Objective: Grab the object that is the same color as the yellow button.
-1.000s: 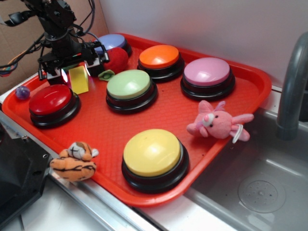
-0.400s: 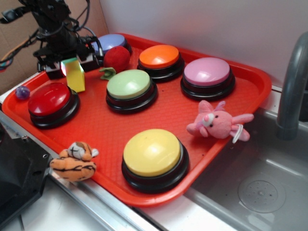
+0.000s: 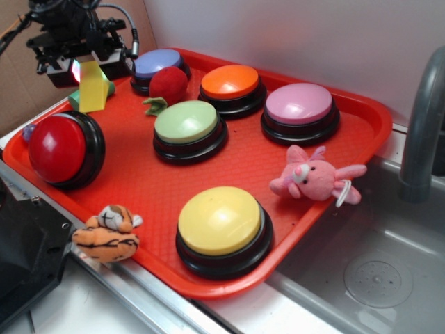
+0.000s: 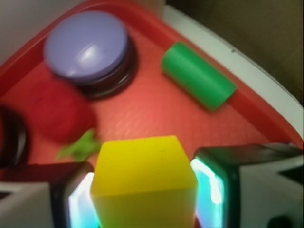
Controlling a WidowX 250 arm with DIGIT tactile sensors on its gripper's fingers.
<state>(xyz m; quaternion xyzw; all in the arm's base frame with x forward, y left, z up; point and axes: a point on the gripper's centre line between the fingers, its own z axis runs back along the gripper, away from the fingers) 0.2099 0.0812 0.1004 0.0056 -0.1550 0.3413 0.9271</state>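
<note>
The small yellow wedge block (image 3: 92,87) hangs in my gripper (image 3: 82,75) at the tray's far left corner, lifted above the red tray (image 3: 243,163). In the wrist view the yellow block (image 4: 145,178) fills the gap between the two glowing pads (image 4: 211,187), which press on its sides. The large yellow button (image 3: 220,221) sits on its black base at the tray's front edge, far from the gripper.
A red button (image 3: 59,148) stands tilted on edge at the left. Green (image 3: 186,123), orange (image 3: 230,82), pink (image 3: 299,104) and purple (image 3: 158,64) buttons, a red ball (image 3: 168,85), a green cylinder (image 4: 198,75), a pink bunny (image 3: 314,176) and a tiger toy (image 3: 108,233) lie about. A sink lies to the right.
My gripper has risen and moved back-left with the yellow block lifted off the tray. The red button has tipped up on its edge.
</note>
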